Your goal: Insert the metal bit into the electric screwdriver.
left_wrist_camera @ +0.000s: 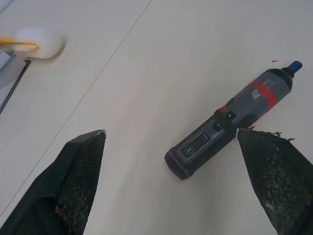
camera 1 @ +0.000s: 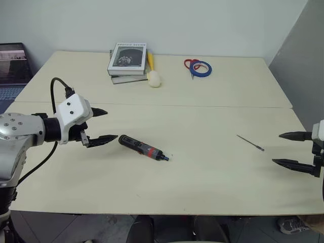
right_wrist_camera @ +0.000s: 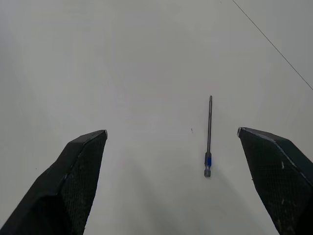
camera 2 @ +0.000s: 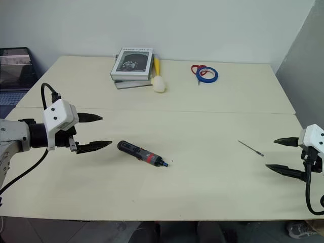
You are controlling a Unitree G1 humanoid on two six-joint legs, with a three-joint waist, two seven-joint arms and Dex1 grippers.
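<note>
A pale cream table runs up to a plain white wall, with stacked books, scissors beside a blue tape ring and a laptop at the upper left. Left of centre lies the slim black-and-grey electric screwdriver, red-banded, rigid and likely easy to grasp mid-body. The thin grey metal bit, at centre right, looks light, stiff and slippery; its thicker end seems the best hold. The left gripper and right gripper hover wide apart, empty.
</note>
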